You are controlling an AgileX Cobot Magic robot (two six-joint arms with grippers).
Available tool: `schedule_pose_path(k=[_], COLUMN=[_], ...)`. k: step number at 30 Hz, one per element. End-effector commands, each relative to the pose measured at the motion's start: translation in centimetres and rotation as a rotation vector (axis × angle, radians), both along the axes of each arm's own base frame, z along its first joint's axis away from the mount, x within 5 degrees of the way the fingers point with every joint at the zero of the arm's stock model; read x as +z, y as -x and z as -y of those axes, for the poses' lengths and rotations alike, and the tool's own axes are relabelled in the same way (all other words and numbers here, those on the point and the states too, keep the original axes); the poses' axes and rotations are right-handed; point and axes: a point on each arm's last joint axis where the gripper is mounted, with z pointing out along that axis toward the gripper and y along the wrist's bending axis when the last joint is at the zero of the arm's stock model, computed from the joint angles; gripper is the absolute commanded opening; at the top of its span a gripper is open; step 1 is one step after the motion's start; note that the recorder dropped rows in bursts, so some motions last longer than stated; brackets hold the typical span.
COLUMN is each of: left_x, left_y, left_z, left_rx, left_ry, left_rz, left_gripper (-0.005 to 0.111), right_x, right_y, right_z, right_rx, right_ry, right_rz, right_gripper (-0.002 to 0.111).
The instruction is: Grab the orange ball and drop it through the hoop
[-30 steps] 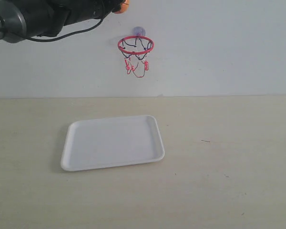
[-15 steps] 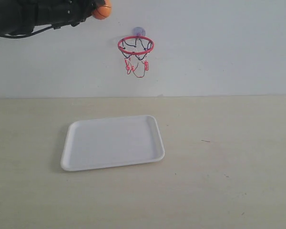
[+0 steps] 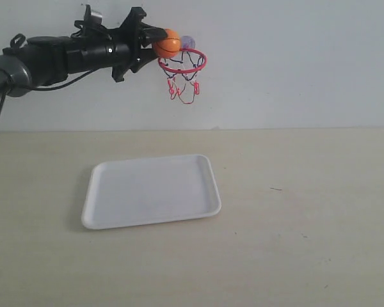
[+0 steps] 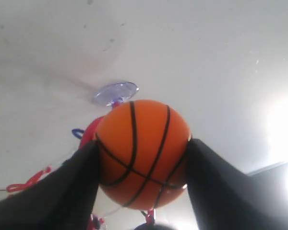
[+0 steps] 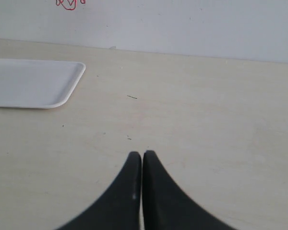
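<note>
Left gripper [image 3: 159, 43], pointing rightward, clamps orange ball [image 3: 169, 43] over left rim of hoop [image 3: 203, 62]; ring level, opening up

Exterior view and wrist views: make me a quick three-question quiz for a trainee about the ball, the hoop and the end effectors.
1. True or false: the left end effector is clamped on the orange ball.
2. In the exterior view the ball is: A) on the white tray; B) just over the left part of the hoop ring; C) on the table.
3. Fill in: the right end effector has its fingers ____ and holds nothing.
Key: 1 true; 2 B; 3 shut.
</note>
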Motion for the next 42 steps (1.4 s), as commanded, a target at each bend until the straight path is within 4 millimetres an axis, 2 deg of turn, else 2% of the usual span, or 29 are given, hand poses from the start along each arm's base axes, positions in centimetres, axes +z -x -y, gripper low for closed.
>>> schedule_pose_path(k=[1, 15, 17, 20, 22, 24, 27, 31, 33, 36, 38, 39, 42], left_x=[1.3, 1.0, 1.0, 0.9, 0.9, 1.0, 1.0, 1.0, 1.2, 2.0, 2.4, 2.6, 3.5], left_y=[0.0, 0.3, 0.3, 0.3, 0.2, 0.1, 0.1, 0.1, 0.1, 0.0, 0.0, 0.1, 0.6], left_z=[0.5, 0.6, 0.6, 0.6, 0.6, 0.5, 0.5, 0.5, 0.4, -0.7, -1.5, -1.9, -3.2], left_rx=[-0.042, -0.084, -0.089, -0.089, -0.078, -0.068, -0.064, -0.064, -0.062, -0.041, -0.041, -0.051, -0.076], left_ry=[0.02, -0.103, -0.122, -0.135, -0.135, -0.131, -0.128, -0.124, -0.124, -0.123, -0.137, -0.159, -0.266], left_rz=[0.055, 0.09, 0.102, 0.103, 0.105, 0.105, 0.105, 0.105, 0.108, 0.12, 0.131, 0.147, 0.175], left_gripper=[0.004, 0.005, 0.017, 0.048, 0.061, 0.07, 0.074, 0.073, 0.067, 0.037, 0.009, 0.005, 0.004], right_x=[0.1, 0.1, 0.1, 0.1, 0.1, 0.1, 0.1, 0.1, 0.1, 0.1, 0.1, 0.1, 0.1], right_y=[0.0, 0.0, 0.0, 0.0, 0.0, 0.0, 0.0, 0.0, 0.0, 0.0, 0.0, 0.0, 0.0], right_z=[0.0, 0.0, 0.0, 0.0, 0.0, 0.0, 0.0, 0.0, 0.0, 0.0, 0.0, 0.0, 0.0], right_rx=[0.003, 0.003, 0.003, 0.003, 0.003, 0.003, 0.003, 0.003, 0.003, 0.003, 0.003, 0.003, 0.003], right_ry=[0.004, 0.004, 0.003, 0.004, 0.004, 0.004, 0.004, 0.004, 0.004, 0.004, 0.004, 0.004, 0.004], right_rz=[0.015, 0.015, 0.017, 0.015, 0.015, 0.015, 0.015, 0.015, 0.015, 0.015, 0.015, 0.015, 0.015], right_gripper=[0.0, 0.0, 0.0, 0.0, 0.0, 0.0, 0.0, 0.0, 0.0, 0.0, 0.0, 0.0, 0.0])
